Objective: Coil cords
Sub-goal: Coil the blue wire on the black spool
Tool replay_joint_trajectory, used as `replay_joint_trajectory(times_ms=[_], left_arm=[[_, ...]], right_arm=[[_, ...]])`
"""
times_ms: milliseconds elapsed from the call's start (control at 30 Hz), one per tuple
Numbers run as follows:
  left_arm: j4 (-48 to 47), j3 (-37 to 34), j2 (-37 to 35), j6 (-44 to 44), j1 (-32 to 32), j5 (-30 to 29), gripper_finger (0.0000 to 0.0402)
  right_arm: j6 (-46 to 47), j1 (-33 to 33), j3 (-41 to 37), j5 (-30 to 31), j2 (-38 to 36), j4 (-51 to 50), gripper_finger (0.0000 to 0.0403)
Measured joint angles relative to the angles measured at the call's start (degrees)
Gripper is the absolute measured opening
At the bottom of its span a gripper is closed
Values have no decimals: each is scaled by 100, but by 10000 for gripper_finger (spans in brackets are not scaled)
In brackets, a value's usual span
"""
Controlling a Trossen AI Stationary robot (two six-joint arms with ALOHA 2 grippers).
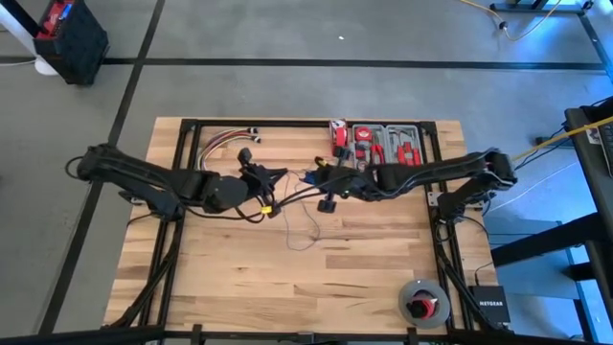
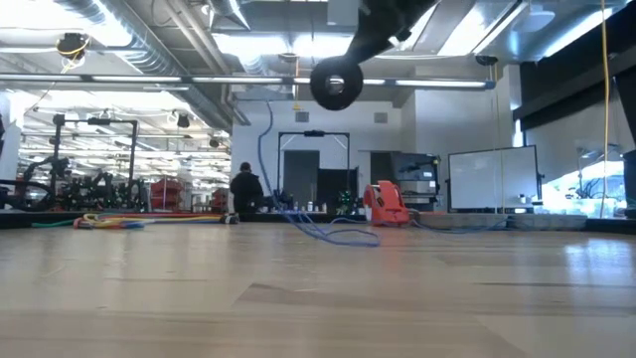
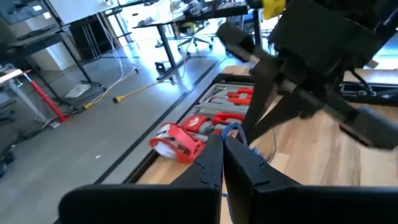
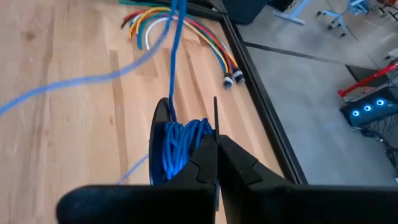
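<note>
Mid-winding here: my right gripper (image 4: 216,163) is pinched tight on the spool (image 4: 180,149), my left gripper (image 3: 222,163) is closed on the blue cord (image 4: 175,56). Next I'd guide another wrap on, keeping tension.

blue cords (image 4: 177,146), red tools (image 1: 369,144)

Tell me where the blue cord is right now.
The blue cord is partly wound on a black spool at the right gripper, above mid-table in the high view; a loose strand trails over the wood below.
</note>
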Motion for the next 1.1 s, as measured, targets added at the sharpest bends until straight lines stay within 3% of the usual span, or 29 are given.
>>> replay_joint_trajectory(times_ms=[700,1100], left_arm=[[366,2,1224,-340,-170,113,0],[481,17,1911,-552,-61,76,0]], right_arm=[[5,0,-4,-262,143,998,3],[-169,6,-9,-186,-430,1290,3]])
